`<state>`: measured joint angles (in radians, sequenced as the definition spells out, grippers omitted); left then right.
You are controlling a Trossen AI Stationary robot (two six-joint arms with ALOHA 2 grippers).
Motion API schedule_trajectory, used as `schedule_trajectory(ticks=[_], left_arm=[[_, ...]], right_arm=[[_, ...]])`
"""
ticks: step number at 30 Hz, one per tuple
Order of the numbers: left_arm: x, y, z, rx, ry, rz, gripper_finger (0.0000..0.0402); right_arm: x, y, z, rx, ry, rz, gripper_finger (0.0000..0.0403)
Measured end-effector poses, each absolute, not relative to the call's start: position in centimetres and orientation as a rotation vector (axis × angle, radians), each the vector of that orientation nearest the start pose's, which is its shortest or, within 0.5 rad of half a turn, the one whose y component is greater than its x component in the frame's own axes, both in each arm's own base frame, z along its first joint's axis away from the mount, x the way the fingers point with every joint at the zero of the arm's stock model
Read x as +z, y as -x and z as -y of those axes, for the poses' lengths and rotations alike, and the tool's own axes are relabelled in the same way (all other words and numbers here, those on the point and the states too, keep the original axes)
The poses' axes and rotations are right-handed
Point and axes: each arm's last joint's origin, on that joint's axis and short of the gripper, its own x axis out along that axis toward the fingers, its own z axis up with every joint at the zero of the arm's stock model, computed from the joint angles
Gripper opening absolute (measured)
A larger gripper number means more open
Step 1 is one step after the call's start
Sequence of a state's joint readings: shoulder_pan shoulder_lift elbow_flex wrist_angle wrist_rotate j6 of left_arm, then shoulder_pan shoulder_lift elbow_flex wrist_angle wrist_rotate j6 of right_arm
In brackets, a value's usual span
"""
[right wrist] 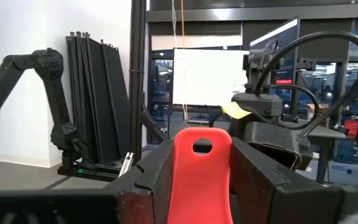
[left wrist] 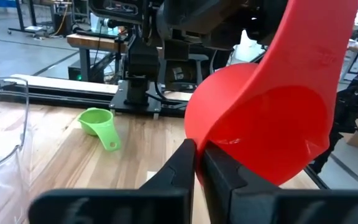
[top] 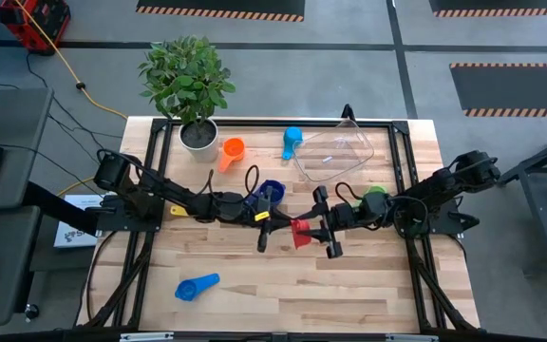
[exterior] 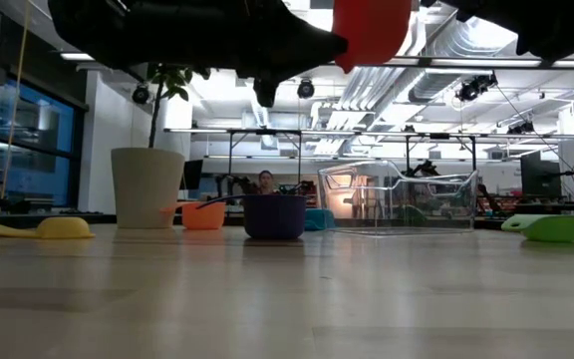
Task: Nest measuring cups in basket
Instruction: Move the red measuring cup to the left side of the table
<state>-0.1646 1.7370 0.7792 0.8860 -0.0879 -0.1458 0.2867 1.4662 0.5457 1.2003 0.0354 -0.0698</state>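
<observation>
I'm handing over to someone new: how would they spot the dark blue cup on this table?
Start at the potted plant at the table's far-left corner, then move toward the table's middle to the left gripper. The dark blue cup stands beside that arm. It is the darkest, deepest bowl; the other blue cups are lighter and farther off.

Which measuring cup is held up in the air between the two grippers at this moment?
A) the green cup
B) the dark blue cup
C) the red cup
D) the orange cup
C: the red cup hangs above the table in the low view, its handle between the right gripper fingers and its bowl rim pinched by the shut left gripper.
</observation>
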Motion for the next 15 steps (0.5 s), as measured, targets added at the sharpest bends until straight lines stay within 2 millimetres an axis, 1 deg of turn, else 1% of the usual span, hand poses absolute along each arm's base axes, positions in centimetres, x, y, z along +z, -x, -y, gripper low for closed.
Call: schedule_trajectory(ticks=[5,7,9,12,15], left_arm=[[18.86,-34.57,5.27,-0.057,0.129,-0.103,0.0005],[18.72,-34.58,5.08,-0.050,0.134,-0.118,0.0005],[18.61,-34.59,4.91,-0.042,0.132,-0.128,0.0005],[18.33,-34.55,4.82,-0.037,0.124,-0.156,0.0004],[18.52,-34.24,4.54,-0.029,0.108,-0.203,0.0003]], right_arm=[[23.32,-27.09,-7.67,0.169,-0.041,0.267,0.0127],[23.27,-27.07,-7.59,0.146,-0.057,0.252,0.0135],[23.31,-27.01,-7.50,0.117,-0.066,0.239,0.0153],[23.69,-26.75,-7.54,0.086,-0.084,0.246,0.0193],[23.89,-26.47,-7.67,0.063,-0.052,0.227,0.0231]])
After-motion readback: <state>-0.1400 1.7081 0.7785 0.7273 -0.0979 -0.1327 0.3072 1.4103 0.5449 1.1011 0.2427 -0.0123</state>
